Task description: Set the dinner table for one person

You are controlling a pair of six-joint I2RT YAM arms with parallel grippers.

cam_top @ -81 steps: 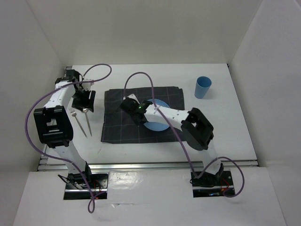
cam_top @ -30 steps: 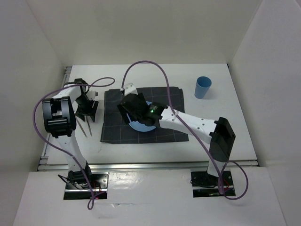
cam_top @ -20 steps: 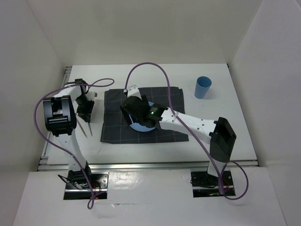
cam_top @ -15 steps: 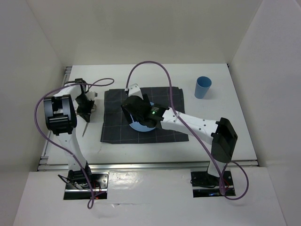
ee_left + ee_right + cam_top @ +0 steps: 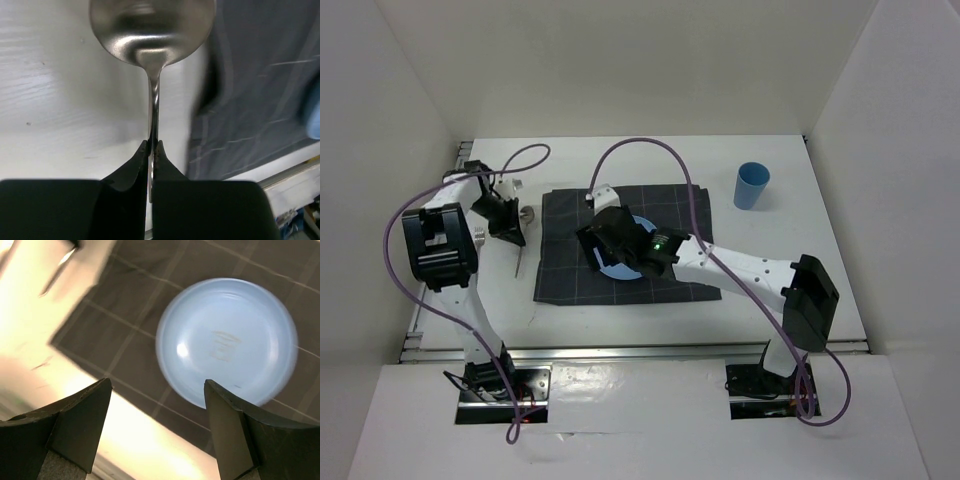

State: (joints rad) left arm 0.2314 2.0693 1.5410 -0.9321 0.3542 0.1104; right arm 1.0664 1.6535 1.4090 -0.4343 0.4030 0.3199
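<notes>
My left gripper (image 5: 153, 145) is shut on the thin handle of a metal spoon (image 5: 152, 30), whose bowl points away from the jaws above the white dinner table (image 5: 800, 270). From above, the left gripper (image 5: 506, 218) hangs just left of a dark checked cloth (image 5: 570, 270), with the spoon bowl (image 5: 527, 213) beside it. A light blue plate (image 5: 227, 342) rests on the cloth. My right gripper (image 5: 157, 385) hovers open over the plate's near edge, holding nothing. The right arm hides much of the plate (image 5: 618, 268) from above.
A thin metal utensil (image 5: 518, 264) lies on the table just left of the cloth, blurred in the right wrist view (image 5: 52, 277). A blue cup (image 5: 752, 186) stands at the back right. White walls enclose the table, and aluminium rails (image 5: 620, 349) edge it.
The left gripper has closed on the spoon and lifted it off the table, leaving one utensil lying there. The right arm has stretched out more over the plate, jaws now wide.
</notes>
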